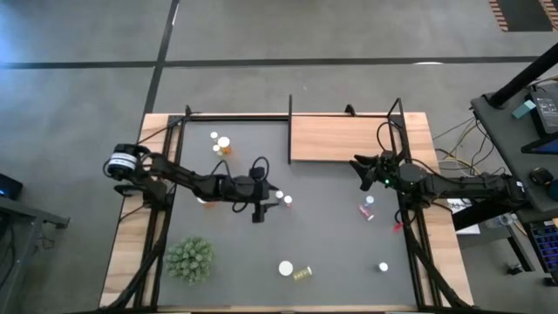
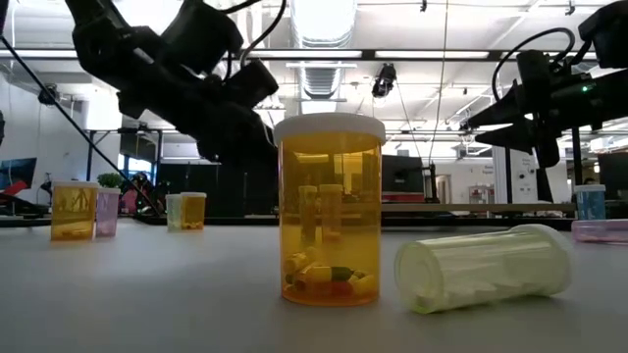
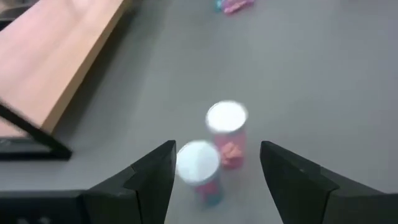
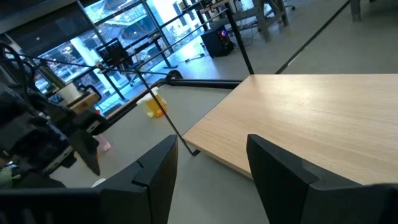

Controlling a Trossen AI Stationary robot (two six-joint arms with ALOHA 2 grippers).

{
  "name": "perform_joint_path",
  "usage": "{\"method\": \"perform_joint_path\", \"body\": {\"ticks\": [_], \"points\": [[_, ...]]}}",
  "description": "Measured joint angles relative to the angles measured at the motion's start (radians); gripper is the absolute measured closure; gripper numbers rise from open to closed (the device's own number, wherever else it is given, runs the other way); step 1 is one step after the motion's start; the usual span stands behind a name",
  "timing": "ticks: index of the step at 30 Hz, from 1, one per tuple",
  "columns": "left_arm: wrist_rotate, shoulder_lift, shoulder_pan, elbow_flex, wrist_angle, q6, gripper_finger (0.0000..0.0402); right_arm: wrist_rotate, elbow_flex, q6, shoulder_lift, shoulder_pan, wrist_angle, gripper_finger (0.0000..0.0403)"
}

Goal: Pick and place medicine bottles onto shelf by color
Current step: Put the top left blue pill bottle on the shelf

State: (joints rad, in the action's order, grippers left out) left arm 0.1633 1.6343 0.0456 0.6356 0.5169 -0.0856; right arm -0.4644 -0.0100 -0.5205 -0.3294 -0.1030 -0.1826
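My left gripper is open over the middle of the dark mat. Its fingers stand on either side of two upright white-capped bottles, a pink one and one nearer the fingers, without touching them; both also show in the high view. My right gripper is open and empty, raised by the right end of the light-brown shelf board, which also shows in the right wrist view. Other bottles are scattered on the mat.
An upright orange bottle and a yellow-green bottle lying on its side are near the front edge. Several bottles stand at the far left, and a blue one at the right, where a pink one lies. A spiky green plant is at the front left.
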Motion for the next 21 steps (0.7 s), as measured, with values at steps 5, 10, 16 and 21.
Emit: {"method": "perform_joint_path", "body": {"ticks": [5,10,16,21], "points": [[0.030,0.033,0.000,0.001,0.013,0.001,0.0185,0.000,0.000,0.000,0.000,0.000,0.000,0.0220],[0.044,0.076,-0.005,0.000,0.073,0.027,0.0185,0.000,0.000,0.000,0.000,0.000,0.000,0.0220],[0.082,0.121,-0.007,0.002,0.131,0.028,0.0185,0.000,0.000,0.000,0.000,0.000,0.000,0.0220],[0.092,0.126,-0.007,0.006,0.132,0.028,0.0201,0.000,0.000,0.000,0.000,0.000,0.000,0.0220]]}}
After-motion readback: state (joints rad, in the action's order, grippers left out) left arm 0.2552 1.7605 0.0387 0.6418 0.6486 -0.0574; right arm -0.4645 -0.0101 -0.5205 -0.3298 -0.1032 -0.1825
